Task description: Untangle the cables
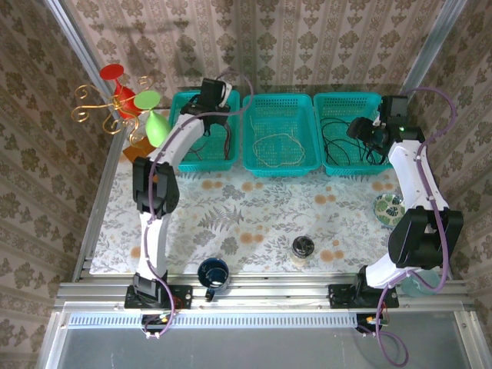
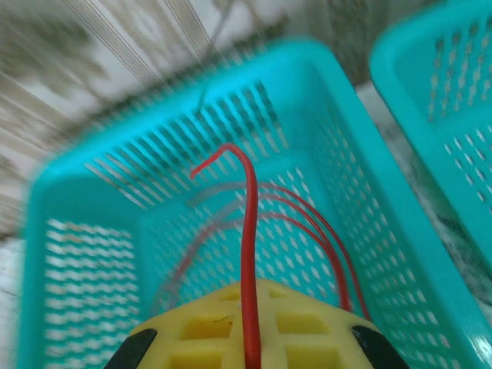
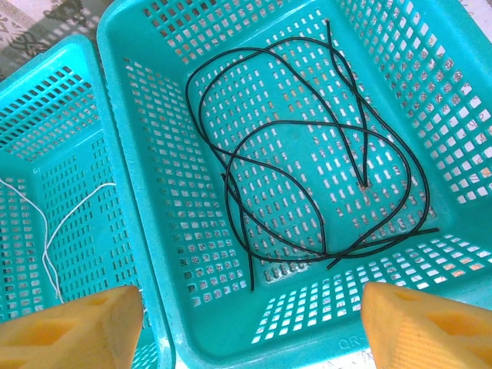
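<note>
Floral tablecloth, left claw pinching red cable; right claw spread wide above black cable

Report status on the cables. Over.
Left tool shut on red cable, over left basket. Right tool open, above black cable in right basket. White cable apart in middle basket. Nothing in the way.

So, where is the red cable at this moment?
In the left wrist view the red cable rises from the shut left claw, its loops lying inside the leftmost teal basket.
</note>
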